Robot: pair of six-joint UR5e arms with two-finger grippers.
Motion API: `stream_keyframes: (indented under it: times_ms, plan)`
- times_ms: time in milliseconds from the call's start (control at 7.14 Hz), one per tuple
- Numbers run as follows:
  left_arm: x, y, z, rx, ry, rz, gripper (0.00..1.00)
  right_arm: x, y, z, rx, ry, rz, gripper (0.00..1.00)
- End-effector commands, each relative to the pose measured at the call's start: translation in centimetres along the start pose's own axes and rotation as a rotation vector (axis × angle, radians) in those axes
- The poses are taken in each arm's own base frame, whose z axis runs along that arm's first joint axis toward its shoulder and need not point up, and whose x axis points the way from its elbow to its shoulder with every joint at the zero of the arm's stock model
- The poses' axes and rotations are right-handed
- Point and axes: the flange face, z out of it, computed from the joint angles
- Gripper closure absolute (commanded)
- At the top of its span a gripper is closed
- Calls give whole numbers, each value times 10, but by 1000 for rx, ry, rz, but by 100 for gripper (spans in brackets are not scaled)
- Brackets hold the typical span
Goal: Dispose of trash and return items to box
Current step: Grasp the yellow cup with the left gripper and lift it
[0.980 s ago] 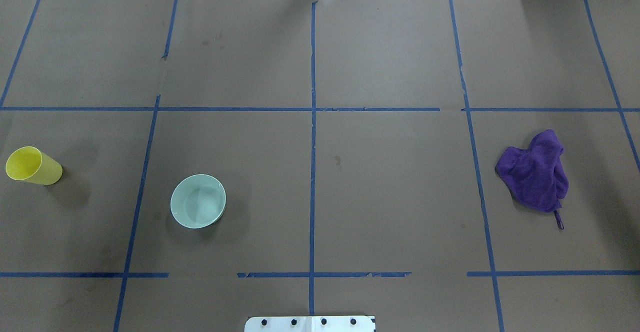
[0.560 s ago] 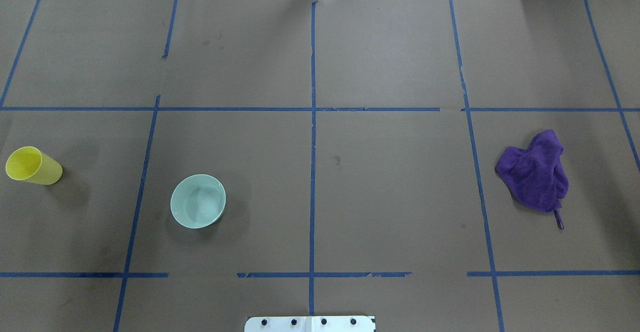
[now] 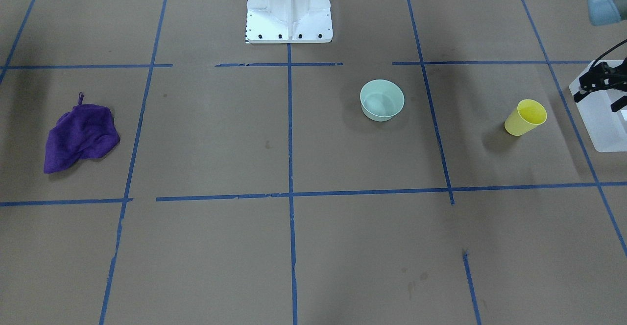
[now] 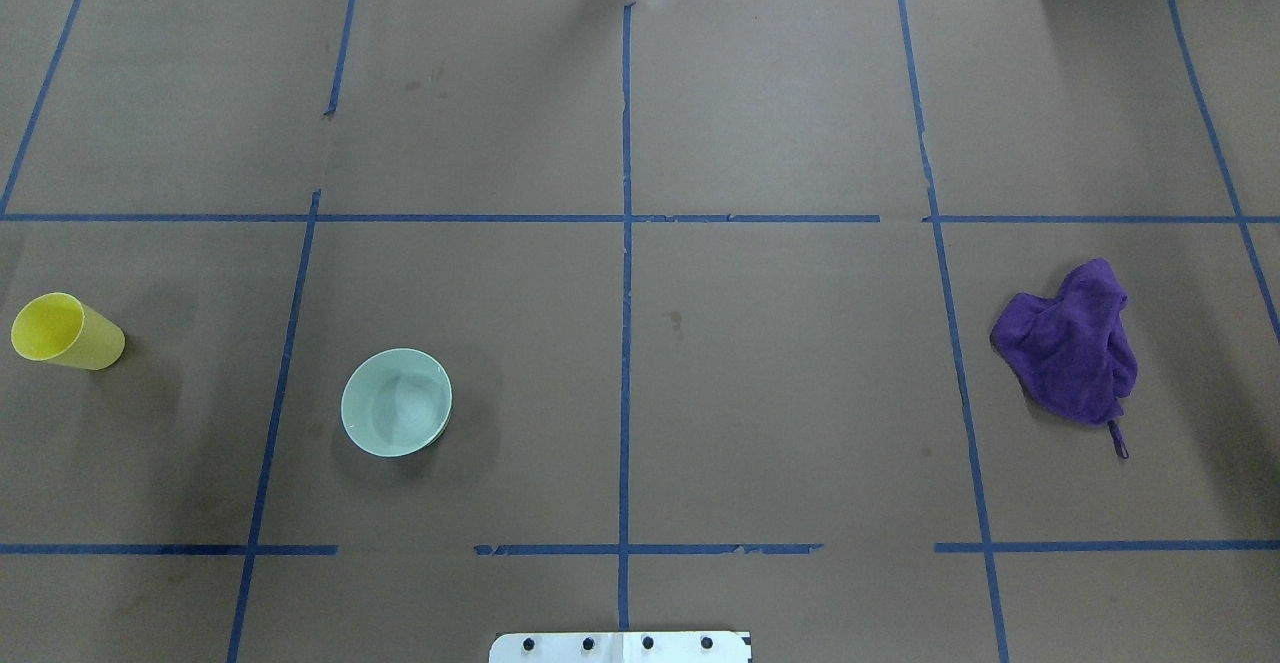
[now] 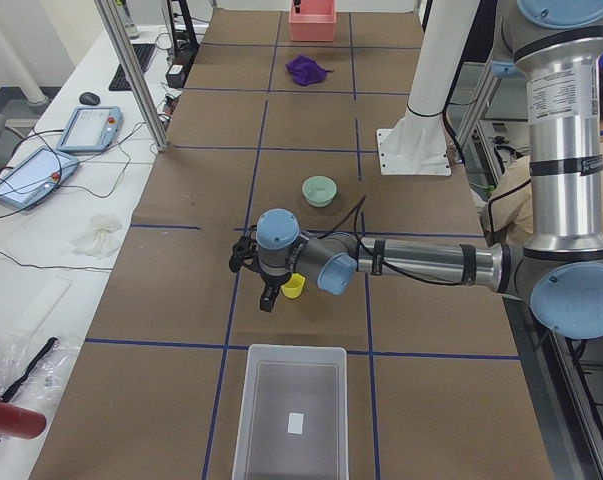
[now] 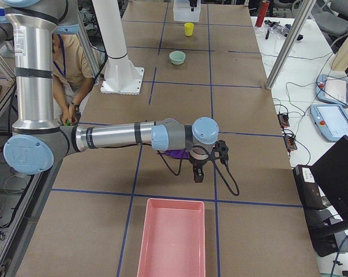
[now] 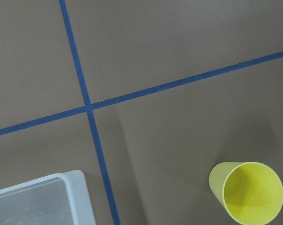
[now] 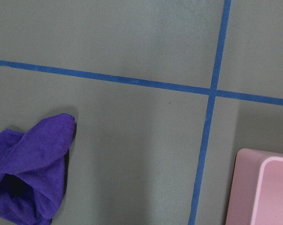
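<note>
The yellow cup (image 3: 525, 117) stands upright at the table's left end; it also shows in the overhead view (image 4: 65, 331) and the left wrist view (image 7: 247, 192). The mint-green bowl (image 3: 382, 100) sits upright nearer the middle (image 4: 396, 402). The translucent white box (image 3: 605, 119) (image 5: 291, 410) lies beyond the cup. My left gripper (image 3: 597, 102) hovers empty over the box's edge beside the cup, its jaws apart. My right gripper (image 6: 198, 173) hangs above the purple cloth; it is open.
A crumpled purple cloth (image 4: 1070, 343) lies at the table's right end. A pink bin (image 6: 171, 239) stands beyond it, its corner in the right wrist view (image 8: 268, 192). The white robot base (image 3: 289, 9) is at the near middle edge.
</note>
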Motion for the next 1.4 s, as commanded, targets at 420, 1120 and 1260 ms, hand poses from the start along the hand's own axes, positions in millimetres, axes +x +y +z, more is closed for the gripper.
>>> stream_keyframes:
  times_ms: [420,1120,1260]
  plan:
    - [12,16,72,-27,-13,-59,1,5,10,6,-10,-9,19,0]
    - [47,-1,114,-75,-11,-56,100,2,12,9,-14,-77,45,0]
    - [48,-9,105,-17,-64,-45,100,1,12,8,-13,-79,43,0]
